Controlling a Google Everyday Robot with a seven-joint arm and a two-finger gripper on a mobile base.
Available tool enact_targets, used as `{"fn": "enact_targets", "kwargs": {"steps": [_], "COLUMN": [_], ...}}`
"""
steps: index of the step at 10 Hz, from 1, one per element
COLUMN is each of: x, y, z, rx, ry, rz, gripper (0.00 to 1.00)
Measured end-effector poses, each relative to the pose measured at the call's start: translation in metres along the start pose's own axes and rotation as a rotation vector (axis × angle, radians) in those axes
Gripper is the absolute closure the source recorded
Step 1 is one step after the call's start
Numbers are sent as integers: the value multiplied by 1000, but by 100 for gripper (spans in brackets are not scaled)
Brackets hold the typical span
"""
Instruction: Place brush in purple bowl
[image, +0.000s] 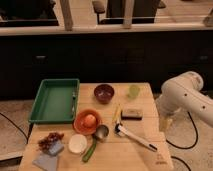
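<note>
At the 3 o'clock edge of the bench (150, 100), your claw (164, 124) hangs low off the white arm (186, 97), just outside the wooden top and clear of everything on it. You cannot tell from this view whether the claw is spread or pressed together; it carries nothing you can make out.

Your brush (136, 139) lies flat on the bench toward 5 o'clock, its dark head pointing to the middle of the top and its white handle running out toward the near right corner. The head sits just beside a metal scoop (101, 132), which lies at its 9 o'clock.

Your purple bowl (104, 93) stands upright toward 12 o'clock on the bench, well apart from the brush, with a pale green cup (133, 91) at its 3 o'clock. Between bowl and brush you see a thin yellow stick (116, 113) and a flat black-and-tan block (131, 114).

At 9 o'clock from the brush head, an orange dish (80, 125) holds an orange ball (89, 119). A green tray (54, 101) fills the far left part of the top. Along the near edge you find a white bowl (77, 143), the green handle of the metal scoop, a reddish cluster (50, 139) and a grey-blue cloth (47, 161).
</note>
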Motion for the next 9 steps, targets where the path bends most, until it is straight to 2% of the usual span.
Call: {"fn": "enact_targets", "kwargs": {"steps": [1, 6, 9], "x": [-1, -3, -9], "y": [10, 25, 38], "z": [9, 18, 33], "rx": [2, 3, -4], "ry": [-6, -19, -28], "rz": [2, 7, -10], "gripper": [20, 20, 20]}}
